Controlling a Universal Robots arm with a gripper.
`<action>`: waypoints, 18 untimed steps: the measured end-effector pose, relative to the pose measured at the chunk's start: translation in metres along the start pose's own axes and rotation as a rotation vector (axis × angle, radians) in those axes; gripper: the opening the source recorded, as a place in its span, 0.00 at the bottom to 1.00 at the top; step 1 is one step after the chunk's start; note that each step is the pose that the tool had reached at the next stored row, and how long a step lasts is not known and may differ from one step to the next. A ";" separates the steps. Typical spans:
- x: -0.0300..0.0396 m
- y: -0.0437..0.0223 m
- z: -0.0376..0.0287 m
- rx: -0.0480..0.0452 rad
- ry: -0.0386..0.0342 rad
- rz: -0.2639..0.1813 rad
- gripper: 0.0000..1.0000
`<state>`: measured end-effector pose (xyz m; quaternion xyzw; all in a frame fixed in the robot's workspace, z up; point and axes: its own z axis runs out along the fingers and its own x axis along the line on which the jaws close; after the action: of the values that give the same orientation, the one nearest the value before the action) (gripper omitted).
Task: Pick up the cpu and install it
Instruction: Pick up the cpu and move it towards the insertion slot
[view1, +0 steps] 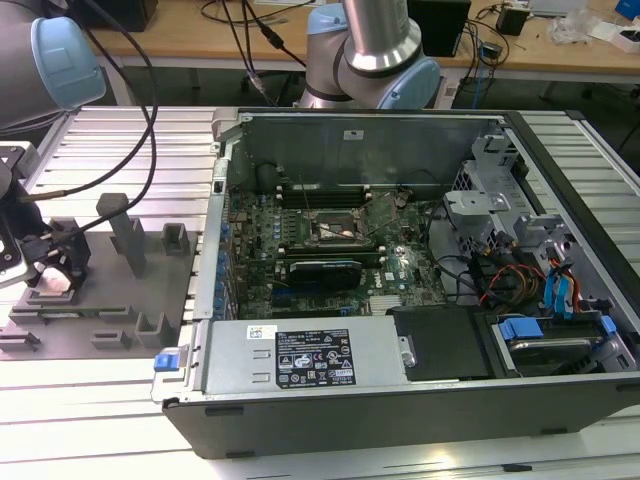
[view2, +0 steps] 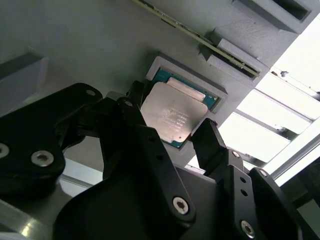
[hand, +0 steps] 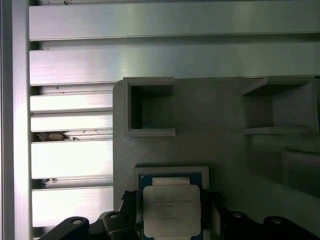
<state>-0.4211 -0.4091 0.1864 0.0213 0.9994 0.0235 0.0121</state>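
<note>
Hovering at 9 o'clock from the case (view1: 330, 420), on the exterior view's left, the gripper (view1: 50, 268) is over the grey fixture (view1: 110, 345). In both wrist views the cpu (view2: 172, 117) (hand: 171, 210) lies flat in its pocket, square, directly between the fingers (view2: 209, 137). These stand spread either side of it, clamping nothing. The socket (view1: 335, 228) lies at 3 o'clock from the gripper, well apart.

Slatted table (view1: 120, 420) with grey tray (view1: 100, 292), computer case (view1: 400, 412)
</note>
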 end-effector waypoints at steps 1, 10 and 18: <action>0.0000 0.0000 0.0000 0.0000 0.0000 0.000 0.65; -0.0001 0.0001 -0.0006 -0.0004 -0.0006 0.000 0.55; -0.0001 0.0001 -0.0041 0.0001 0.0001 0.000 0.55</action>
<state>-0.4211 -0.4091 0.1905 0.0213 0.9994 0.0235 0.0121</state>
